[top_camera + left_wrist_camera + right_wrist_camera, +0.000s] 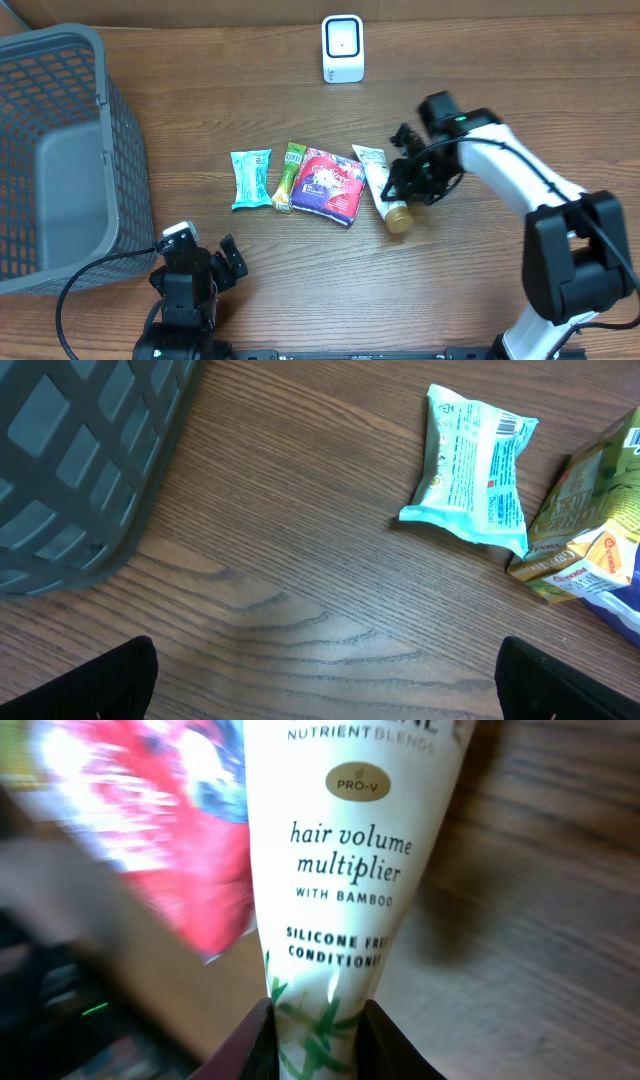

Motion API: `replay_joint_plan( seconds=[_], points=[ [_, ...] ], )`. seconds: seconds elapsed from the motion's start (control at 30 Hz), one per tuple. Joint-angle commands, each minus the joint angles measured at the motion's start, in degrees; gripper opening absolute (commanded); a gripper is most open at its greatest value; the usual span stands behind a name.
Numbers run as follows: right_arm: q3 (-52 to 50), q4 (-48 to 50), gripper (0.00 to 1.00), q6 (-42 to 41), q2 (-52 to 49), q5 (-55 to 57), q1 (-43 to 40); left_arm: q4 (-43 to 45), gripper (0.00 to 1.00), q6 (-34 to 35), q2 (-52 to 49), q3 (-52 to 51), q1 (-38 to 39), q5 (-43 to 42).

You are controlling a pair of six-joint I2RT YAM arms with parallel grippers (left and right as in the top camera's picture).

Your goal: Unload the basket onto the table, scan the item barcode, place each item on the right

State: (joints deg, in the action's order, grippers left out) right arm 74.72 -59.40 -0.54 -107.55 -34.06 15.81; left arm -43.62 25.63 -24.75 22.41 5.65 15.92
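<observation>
Conditioner tube (372, 172) lies on the counter (250, 100) beside the red packet (330, 185), your right fingers (412, 183) pinching it near its cap end, likely to lift it toward the scanner (342, 48); your left fingers (205, 252) stand wide and idle near the basket (100, 90).

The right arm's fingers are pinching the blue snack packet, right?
Not quite. The right fingers are pinching the white conditioner tube, not the blue snack packet, which lies untouched on the table. The right wrist view shows it.
</observation>
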Motion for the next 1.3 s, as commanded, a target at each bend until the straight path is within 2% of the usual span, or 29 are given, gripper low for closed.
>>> replay_joint_plan(
  seconds=[0.0, 0.17, 0.3, 0.4, 0.47, 0.57, 0.7, 0.83, 0.97, 1.1, 1.27],
  points=[
    [1.7, -1.3, 0.25, 9.2, 1.4, -21.6, -5.2, 0.3, 1.00, 1.2, 0.5, -0.3, 0.1, 1.0],
    [-0.2, -1.5, 0.32, 10.7, 1.4, -33.2, -11.1, 0.3, 1.00, 1.2, 0.5, -0.3, 0.1, 1.0],
    [-5.0, 0.5, 0.31, 10.6, 1.2, -39.8, -14.2, 0.3, 1.00, 1.2, 0.5, -0.3, 0.1, 1.0],
    [-9.1, 3.5, 0.29, 9.2, 1.1, -40.0, -15.8, 0.3, 1.00, 1.2, 0.5, -0.3, 0.1, 1.0],
    [-10.5, 4.2, 0.26, 8.7, 1.1, -36.6, -16.2, 0.3, 1.00, 1.2, 0.5, -0.3, 0.1, 1.0],
    [-10.3, 4.3, 0.27, 6.7, 1.3, -26.3, -15.8, 0.3, 1.00, 1.2, 0.5, -0.3, 0.1, 1.0],
    [-9.1, 7.5, 0.28, 2.7, 1.6, -22.7, -15.2, 0.3, 1.00, 1.2, 0.5, -0.3, 0.1, 1.0],
    [-8.8, 17.3, 0.38, -9.8, 1.6, -9.2, -15.1, 0.3, 1.00, 1.2, 0.5, -0.3, 0.1, 1.0],
    [-8.7, 25.5, 0.52, -15.9, 1.6, -0.6, -13.7, 0.3, 0.99, 1.2, 0.5, -0.3, 0.1, 1.0],
    [-8.0, 30.3, 0.56, -18.0, 1.3, 2.6, -10.4, 0.3, 1.00, 1.2, 0.5, -0.3, 0.1, 1.0],
    [-3.8, 30.2, 0.59, -18.6, -1.0, 6.2, -7.1, 0.3, 1.00, 1.2, 0.5, -0.3, 0.1, 1.0]
  ],
)
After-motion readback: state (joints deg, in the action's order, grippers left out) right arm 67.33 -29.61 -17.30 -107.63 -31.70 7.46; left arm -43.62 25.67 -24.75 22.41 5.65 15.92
